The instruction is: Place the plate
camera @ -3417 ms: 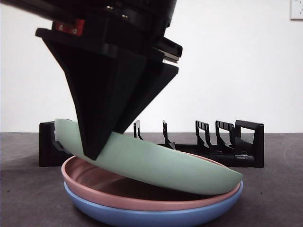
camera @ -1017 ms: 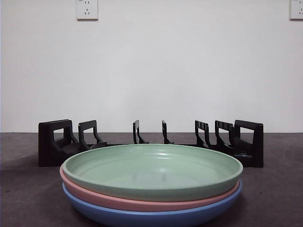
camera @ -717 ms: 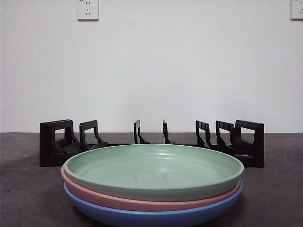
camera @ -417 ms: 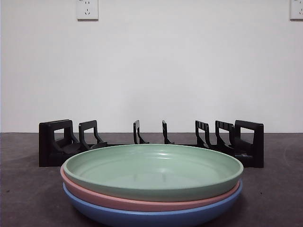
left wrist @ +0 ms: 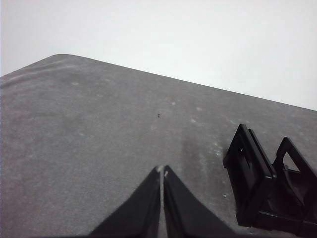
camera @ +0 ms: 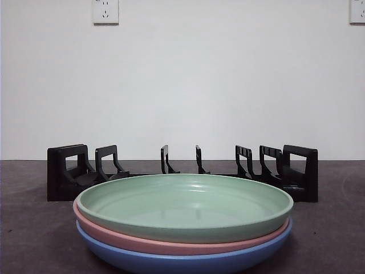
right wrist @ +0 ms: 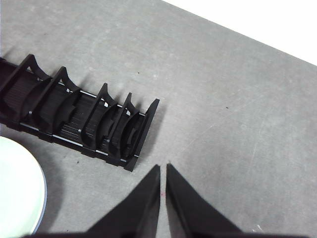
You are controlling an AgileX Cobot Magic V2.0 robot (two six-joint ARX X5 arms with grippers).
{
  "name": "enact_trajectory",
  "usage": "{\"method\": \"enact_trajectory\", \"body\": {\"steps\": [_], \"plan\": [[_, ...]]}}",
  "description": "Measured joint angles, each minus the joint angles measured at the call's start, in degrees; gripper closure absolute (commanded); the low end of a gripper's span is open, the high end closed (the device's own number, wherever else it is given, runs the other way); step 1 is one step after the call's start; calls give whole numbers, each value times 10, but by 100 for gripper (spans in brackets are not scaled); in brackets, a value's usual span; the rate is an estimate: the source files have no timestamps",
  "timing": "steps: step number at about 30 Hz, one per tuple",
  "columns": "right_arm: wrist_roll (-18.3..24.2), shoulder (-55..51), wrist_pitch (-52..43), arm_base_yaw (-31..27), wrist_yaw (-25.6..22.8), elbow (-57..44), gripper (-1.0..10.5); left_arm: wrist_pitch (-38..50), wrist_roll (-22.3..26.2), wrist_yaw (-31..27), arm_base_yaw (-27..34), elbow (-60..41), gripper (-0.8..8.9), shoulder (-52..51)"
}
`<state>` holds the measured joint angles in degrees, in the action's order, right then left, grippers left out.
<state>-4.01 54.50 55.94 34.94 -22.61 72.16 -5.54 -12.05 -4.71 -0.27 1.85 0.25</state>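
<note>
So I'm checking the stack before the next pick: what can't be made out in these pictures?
- Pink plate and blue plate, front view: insides covered by the green plate.
- Rack, front view: base hidden behind the plates.
- Rack in both wrist views: cut off by the picture edge.
- Stack's bottom: cropped in front view.

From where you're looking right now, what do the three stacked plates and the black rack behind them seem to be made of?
The green plate, pink plate and blue plate look like matte plastic or melamine: flat even colour, soft sheen, thin rims. Glazed ceramic can't be ruled out. The black dish rack looks like moulded plastic: uniform black, chunky slotted dividers, slight gloss on its edges.
</note>
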Motion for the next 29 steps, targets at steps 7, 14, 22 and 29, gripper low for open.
{"method": "enact_trajectory", "body": {"steps": [7, 14, 22, 29], "plan": [[11, 0, -15, 0, -14, 0, 930, 0, 0, 0, 0, 0, 806, 0], [23, -135, -257, -105, 28, -217, 930, 1, -1, 0, 0, 0, 806, 0], [23, -413, -463, -251, 89, -595, 930, 1, -1, 0, 0, 0, 806, 0], [23, -545, -475, -295, 170, -698, 930, 1, -2, 0, 0, 0, 806, 0]]}}
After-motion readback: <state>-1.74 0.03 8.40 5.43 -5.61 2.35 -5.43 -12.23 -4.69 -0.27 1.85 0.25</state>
